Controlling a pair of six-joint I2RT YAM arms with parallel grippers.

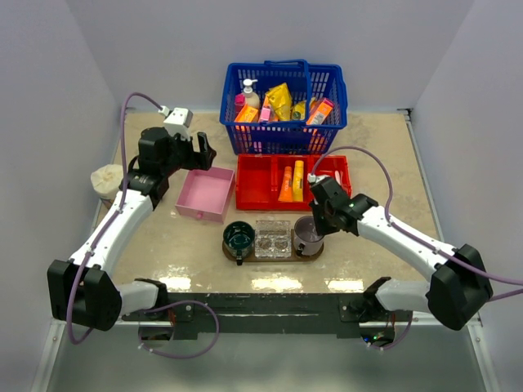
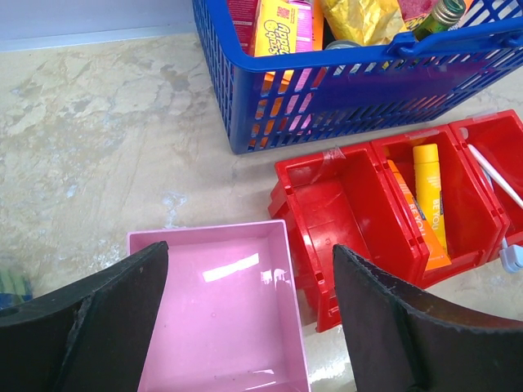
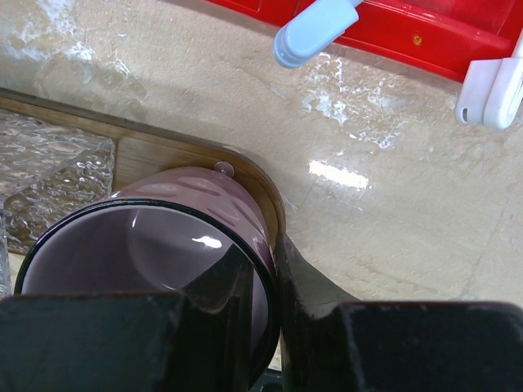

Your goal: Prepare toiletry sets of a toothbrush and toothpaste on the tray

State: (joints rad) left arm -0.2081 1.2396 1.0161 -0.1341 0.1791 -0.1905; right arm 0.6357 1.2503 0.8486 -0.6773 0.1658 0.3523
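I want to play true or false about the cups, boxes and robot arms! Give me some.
1. The right tool pinches the purple cup by its rim. True.
2. The pink box has something in it. False: it is empty.
3. Both toothpaste tubes lie in the red bin, middle compartment. True.
4. The left tool is shut. False: it is open, near the pink box.
5. The purple cup stands off the tray. False: it stands on the tray, at one end.

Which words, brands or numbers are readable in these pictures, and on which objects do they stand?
No text reads clearly.
Orange packet in the blue basket: lettering, blurred.
Yellow toothpaste tube: print too small.
Red bin: tiny mark, unreadable.
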